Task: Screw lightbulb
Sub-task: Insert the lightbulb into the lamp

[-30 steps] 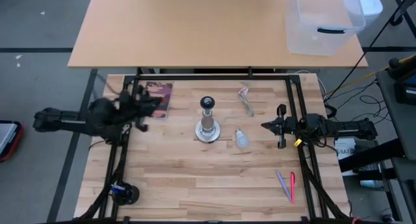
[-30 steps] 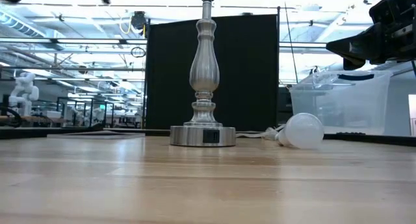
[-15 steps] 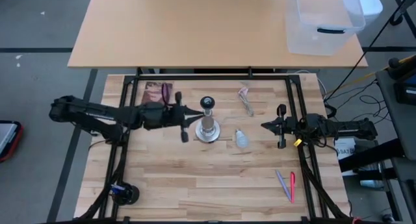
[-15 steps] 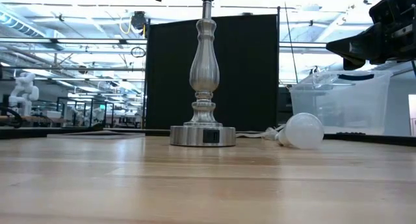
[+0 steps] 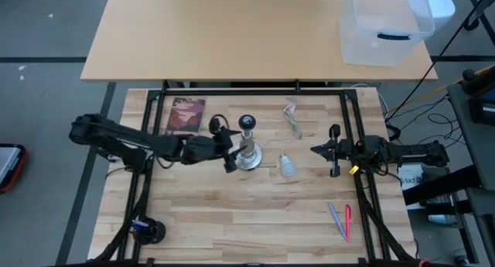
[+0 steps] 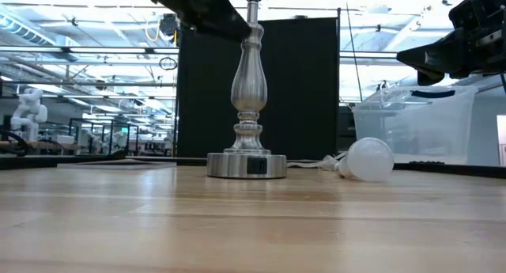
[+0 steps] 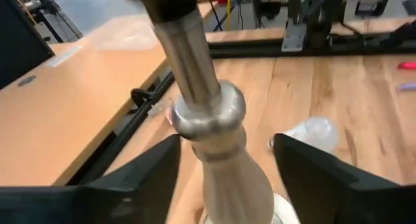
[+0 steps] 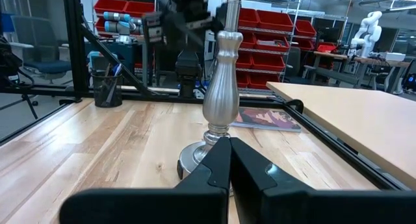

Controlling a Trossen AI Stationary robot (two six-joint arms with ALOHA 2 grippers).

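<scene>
The silvery lamp stand stands upright mid-table on its round base, with its dark socket on top. The lightbulb lies on its side on the wood just right of the base; in the low view the lightbulb has its screw base toward the stand. My left gripper is open, one finger on either side of the stand's upper stem, with gaps showing. My right gripper hovers shut above the table's right side, pointing at the stand.
A booklet lies at the far left and a bundled cord at the far side right of the stand. Pens lie near the front right, and a dark round object at the front left. A clear bin sits on the table beyond.
My left gripper has swept from the far left toward the table's right and come down to the lamp stand. Its fingers now stand on both sides of the upper stem. The stand, the lightbulb and my right arm have kept still.
</scene>
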